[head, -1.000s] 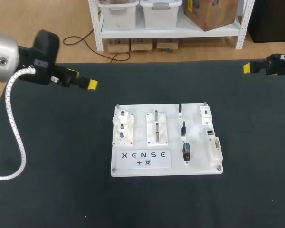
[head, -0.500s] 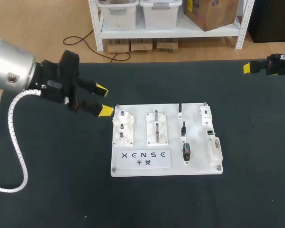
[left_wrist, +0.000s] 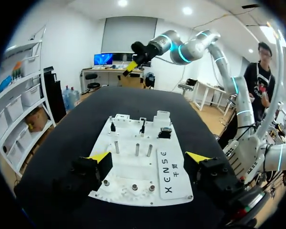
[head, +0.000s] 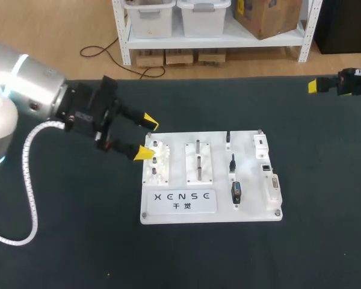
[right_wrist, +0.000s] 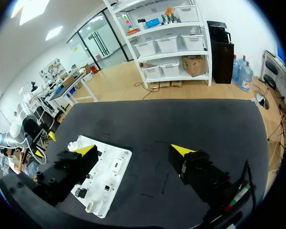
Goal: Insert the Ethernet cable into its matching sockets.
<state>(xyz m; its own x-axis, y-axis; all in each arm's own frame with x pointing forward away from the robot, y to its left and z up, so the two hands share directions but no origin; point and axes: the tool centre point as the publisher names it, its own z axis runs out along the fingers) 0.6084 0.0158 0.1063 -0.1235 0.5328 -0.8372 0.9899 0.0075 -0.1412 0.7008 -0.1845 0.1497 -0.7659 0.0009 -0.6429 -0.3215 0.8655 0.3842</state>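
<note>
Task is looking barely begun: neither gripper is holding anything. Left gripper (head: 146,137) is hanging wide open and empty over the white board (head: 168,217), at the gear posts (head: 154,160). Black Ethernet cable (head: 235,191) is lying on the board well ahead of it, past the pegs (head: 198,158); grasping and plugging are remaining. Right gripper (right_wrist: 133,150) is sitting well apart from the board. Head view is showing one tip only; its wrist view is showing fingers spread, nothing between.
</note>
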